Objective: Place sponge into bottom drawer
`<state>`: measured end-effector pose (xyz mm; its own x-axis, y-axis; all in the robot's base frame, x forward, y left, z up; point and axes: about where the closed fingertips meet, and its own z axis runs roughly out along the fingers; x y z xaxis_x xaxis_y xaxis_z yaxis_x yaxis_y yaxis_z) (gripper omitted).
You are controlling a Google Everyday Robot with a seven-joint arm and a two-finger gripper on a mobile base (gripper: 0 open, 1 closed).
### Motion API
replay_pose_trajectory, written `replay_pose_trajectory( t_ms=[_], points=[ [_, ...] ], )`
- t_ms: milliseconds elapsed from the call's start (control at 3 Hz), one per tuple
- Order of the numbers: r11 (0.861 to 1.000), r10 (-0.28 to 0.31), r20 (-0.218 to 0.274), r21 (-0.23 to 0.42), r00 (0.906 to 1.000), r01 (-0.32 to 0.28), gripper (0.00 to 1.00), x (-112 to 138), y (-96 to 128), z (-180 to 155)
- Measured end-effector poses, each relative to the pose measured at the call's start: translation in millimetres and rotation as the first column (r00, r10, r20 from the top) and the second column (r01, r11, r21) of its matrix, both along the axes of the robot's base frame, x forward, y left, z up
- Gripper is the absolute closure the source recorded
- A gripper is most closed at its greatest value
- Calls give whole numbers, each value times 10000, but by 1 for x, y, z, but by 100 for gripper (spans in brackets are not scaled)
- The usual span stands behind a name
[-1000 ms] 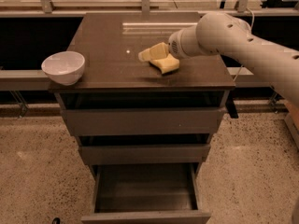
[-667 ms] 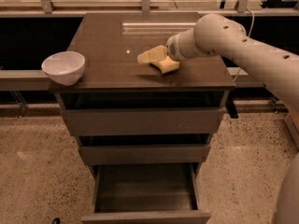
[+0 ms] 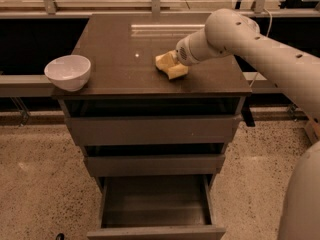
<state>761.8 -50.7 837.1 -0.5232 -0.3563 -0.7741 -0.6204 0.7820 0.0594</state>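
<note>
Gripper at sponge mid cabinet top, hold cannot be told, white bowl overhanging left edge, bottom drawer pulled open.

single view, high in front of cabinet, tilted down, close; gripper centre-right at sponge

Pale-yellow sponge, wavy-edged, lay on the dark cabinet top, right of centre in the upper frame, touching the tip of the gripper. Bottom drawer, lower centre, stood pulled open with its dark boxy interior showing.
</note>
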Motion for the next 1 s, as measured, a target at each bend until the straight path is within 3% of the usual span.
replay_pose_trajectory(
  t_ms=[333,667,1000],
  points=[
    [9977,600,-29,-315,9982,-601,79,-3,6,-4],
    [9916,1290,397,-6,9908,-1291,99,-8,5,8],
    [9730,2182,1374,453,9662,-2262,100,-35,-4,52]
  ],
)
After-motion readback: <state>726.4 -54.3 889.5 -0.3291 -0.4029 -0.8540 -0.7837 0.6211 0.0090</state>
